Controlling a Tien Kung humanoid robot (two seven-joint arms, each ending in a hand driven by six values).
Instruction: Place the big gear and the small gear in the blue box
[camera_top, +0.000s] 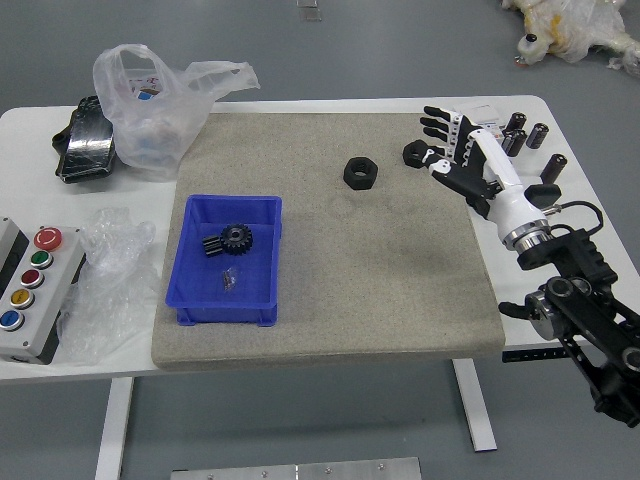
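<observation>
blue box (222, 313): holds both gears and a small clear piece (229, 280), too small to identify
big gear (237, 239): inside the blue box, towards its far right corner
small gear (212, 245): in the blue box, left of the big gear; contact unclear
right hand (478, 165): spread wide, holding nothing, beyond and right of the blue box; arm cut off
plastic bag (150, 130): beyond the blue box, leftward; contents indistinct

Bright, even light (soft shadows)
</observation>
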